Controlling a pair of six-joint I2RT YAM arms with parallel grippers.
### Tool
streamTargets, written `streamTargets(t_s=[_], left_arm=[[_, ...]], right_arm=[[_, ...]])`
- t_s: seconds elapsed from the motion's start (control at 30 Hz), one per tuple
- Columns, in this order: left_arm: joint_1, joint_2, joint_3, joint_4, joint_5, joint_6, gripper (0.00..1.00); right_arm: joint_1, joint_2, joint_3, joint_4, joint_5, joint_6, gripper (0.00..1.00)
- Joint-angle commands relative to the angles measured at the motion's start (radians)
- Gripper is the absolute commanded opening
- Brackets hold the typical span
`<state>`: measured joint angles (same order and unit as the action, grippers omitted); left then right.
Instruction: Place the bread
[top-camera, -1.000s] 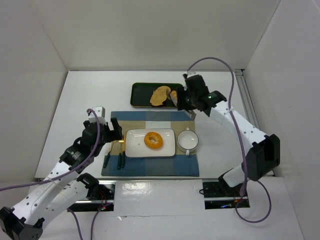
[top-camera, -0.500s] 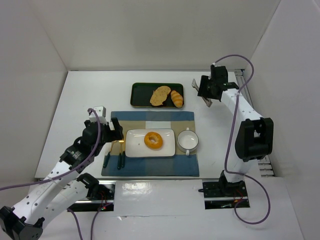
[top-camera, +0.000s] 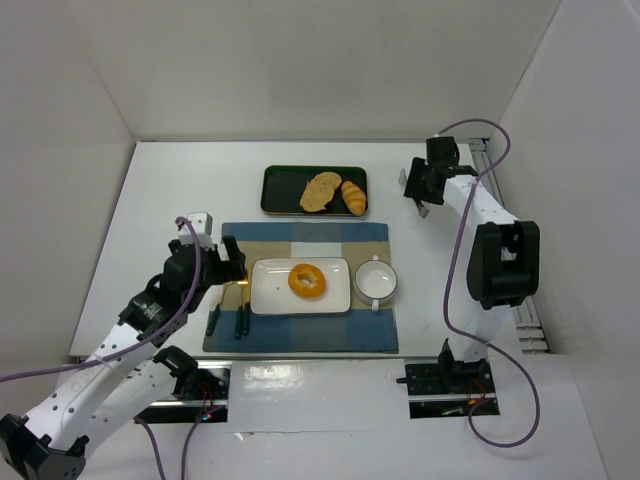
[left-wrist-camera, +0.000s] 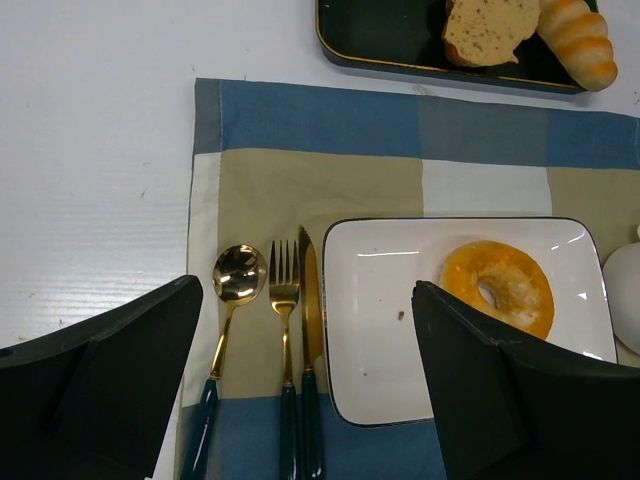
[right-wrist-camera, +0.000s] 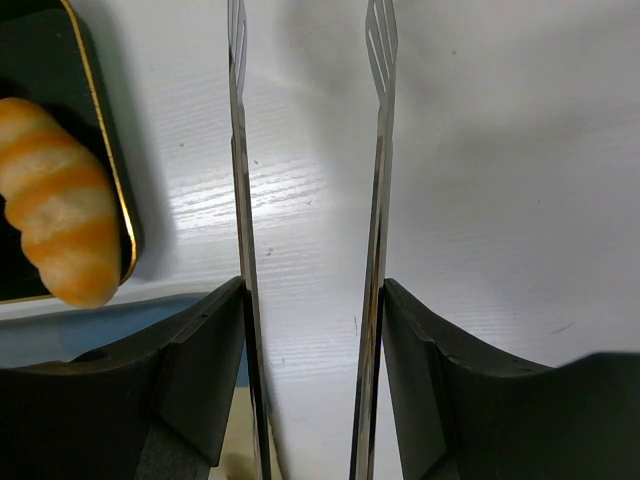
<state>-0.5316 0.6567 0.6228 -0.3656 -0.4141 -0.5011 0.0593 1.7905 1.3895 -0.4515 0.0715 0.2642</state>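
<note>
The bread, an orange-golden ring doughnut (top-camera: 307, 280), lies on the white rectangular plate (top-camera: 270, 296) on the placemat; it also shows in the left wrist view (left-wrist-camera: 497, 288) on that plate (left-wrist-camera: 380, 340). My left gripper (top-camera: 226, 262) is open and empty, hovering left of the plate above the cutlery (left-wrist-camera: 305, 292). My right gripper (top-camera: 424, 186) is part open, holding metal tongs (right-wrist-camera: 238, 150), over bare table right of the dark tray (right-wrist-camera: 312, 290). The tong arms stand apart with nothing between them.
A dark tray (top-camera: 277, 190) at the back holds a flat brown slice (top-camera: 321, 191) and a ridged roll (top-camera: 354, 197). A white bowl (top-camera: 376, 280) sits right of the plate. Spoon, fork and knife (top-camera: 228, 305) lie left of it on the blue checked placemat (top-camera: 300, 335).
My right arm has swung right, from over the tray's right end to the bare table beyond it, tongs empty. The left arm and doughnut have not moved.
</note>
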Motion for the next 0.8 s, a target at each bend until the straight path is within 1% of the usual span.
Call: streamTargets(t_s=[0.0,0.13,0.2,0.5,0.67,0.77], left_arm=[[0.005,-0.011,0.037,0.024,0.005,0.001,1.00],[0.005,-0.011,0.037,0.024,0.005,-0.008,1.00],[0.005,-0.011,0.037,0.024,0.005,-0.008,1.00],[0.005,-0.002,0.037,0.024,-0.005,-0.008,1.00],[0.005,0.009,0.037,0.033,-0.005,-0.008,1.00],[0.005,0.009,0.037,0.033,-0.005,-0.008,1.00]], right_arm=[[0.004,0.015,0.042,-0.009,0.054,0.000,0.61],[0.013,0.040,0.051,-0.036,0.067,0.000,0.60],[0.013,0.066,0.051,-0.062,0.045,-0.009,0.60],[0.071,0.115,0.022,-0.137,0.021,-0.028,0.60],[0.071,0.139,0.011,-0.159,0.010,-0.037,0.60],[0.071,0.168,0.037,-0.187,0.021,-0.046,0.60]])
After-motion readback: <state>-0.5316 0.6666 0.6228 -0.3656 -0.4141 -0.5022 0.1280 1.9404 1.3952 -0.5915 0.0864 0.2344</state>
